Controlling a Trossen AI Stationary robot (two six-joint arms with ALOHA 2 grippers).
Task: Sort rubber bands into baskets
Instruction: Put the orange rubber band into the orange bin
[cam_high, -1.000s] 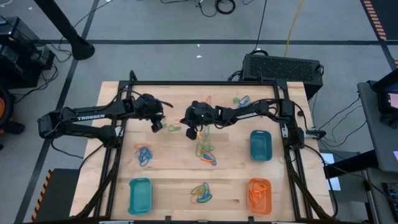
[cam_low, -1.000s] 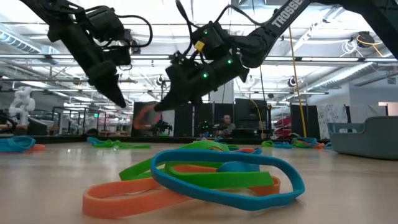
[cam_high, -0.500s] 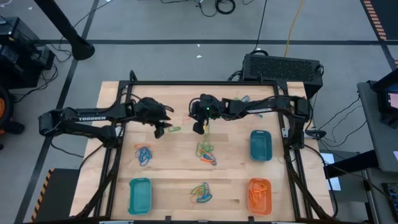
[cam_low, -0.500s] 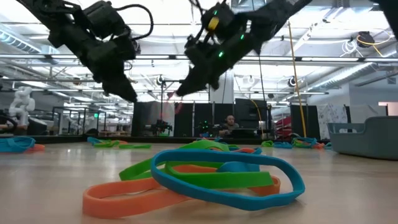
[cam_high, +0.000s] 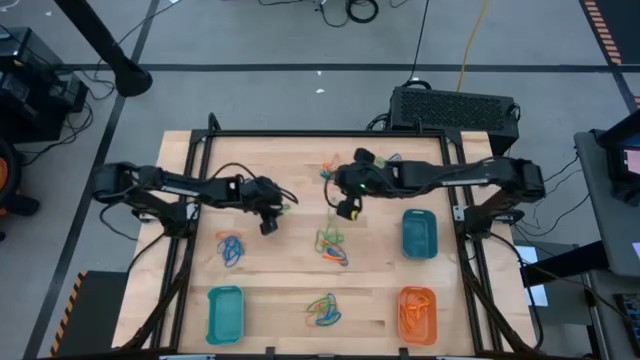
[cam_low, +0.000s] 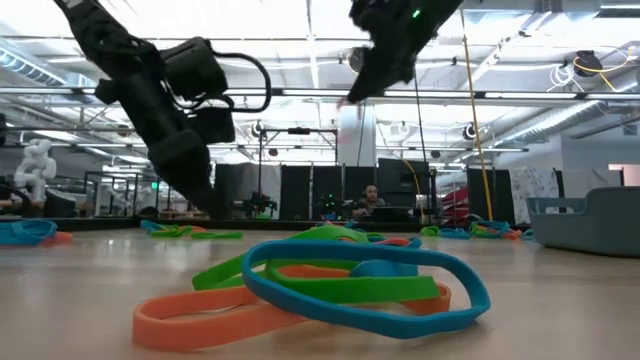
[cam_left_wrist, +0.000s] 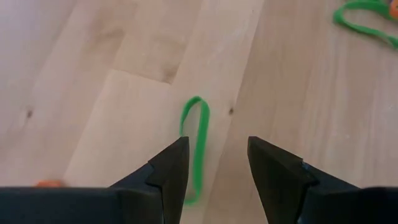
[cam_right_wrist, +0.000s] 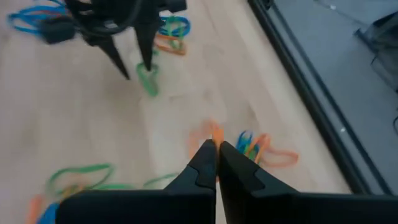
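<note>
The left gripper (cam_left_wrist: 214, 163) hangs low over the counter (cam_high: 290, 255) with its fingers apart, straddling a single green rubber band (cam_left_wrist: 195, 140) that lies flat left of centre, likely so it can close on that loop alone. The right gripper (cam_high: 347, 211) sits raised near the middle with fingers pressed together; a thin orange strand seems to hang from it, so I judge it pinches an orange band (cam_high: 331, 170). Mixed bands lie in heaps mid-counter. A teal basket (cam_high: 419, 233) and an orange basket (cam_high: 417, 314) wait at right, another teal basket (cam_high: 226, 313) near left.
</note>
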